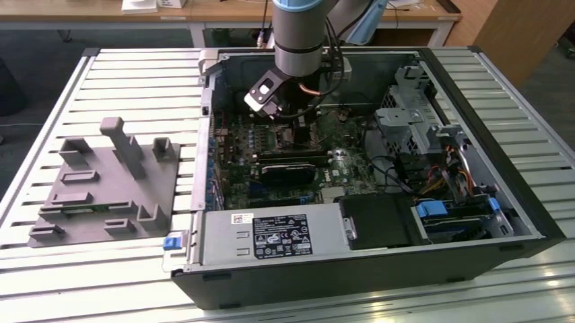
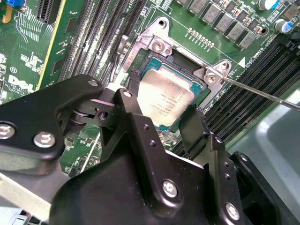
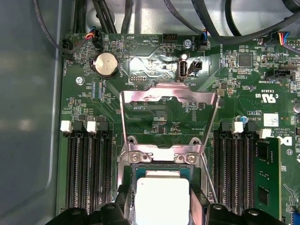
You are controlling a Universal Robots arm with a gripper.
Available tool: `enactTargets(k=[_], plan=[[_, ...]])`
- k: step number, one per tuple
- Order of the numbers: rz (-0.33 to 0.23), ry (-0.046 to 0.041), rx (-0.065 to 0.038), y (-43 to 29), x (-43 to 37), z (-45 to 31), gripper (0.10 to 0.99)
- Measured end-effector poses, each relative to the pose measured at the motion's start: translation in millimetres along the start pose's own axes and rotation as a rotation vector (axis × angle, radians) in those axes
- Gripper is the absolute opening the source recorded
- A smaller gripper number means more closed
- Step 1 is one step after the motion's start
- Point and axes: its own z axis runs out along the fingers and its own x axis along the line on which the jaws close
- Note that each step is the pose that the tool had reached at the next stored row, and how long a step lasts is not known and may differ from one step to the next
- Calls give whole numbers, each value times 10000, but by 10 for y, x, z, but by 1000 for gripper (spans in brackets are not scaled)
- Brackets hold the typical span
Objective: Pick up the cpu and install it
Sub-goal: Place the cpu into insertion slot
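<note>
As the exterior view shows it: arm [image 1: 301,47] reaches into the open computer case [image 1: 378,276] on the table [image 1: 134,74].
Second wrist view: gripper [image 2: 161,101] open over the cpu [image 2: 165,93], in or just over the socket [image 2: 157,44].
First wrist view: metal frame [image 3: 168,96] flipped open.
Risk: a tilted or offset cpu could bend the socket's pins.

The arm [image 1: 301,40] is a fat, round, silver-grey tube with a light blue ring [image 1: 306,4] at its 12 o'clock end. A black-and-white box [image 1: 265,94] and thin black cables [image 1: 338,47] sit near its wrist. The claw [image 2: 161,101] is black and chunky, with shiny silver screws [image 2: 169,188].
</note>
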Motion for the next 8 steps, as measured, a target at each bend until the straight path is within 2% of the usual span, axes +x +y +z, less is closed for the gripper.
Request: enactTargets(k=[4, 8], plan=[[1, -4, 2, 0, 1, -2, 612], [1, -2, 1, 2, 1, -41, 612]])
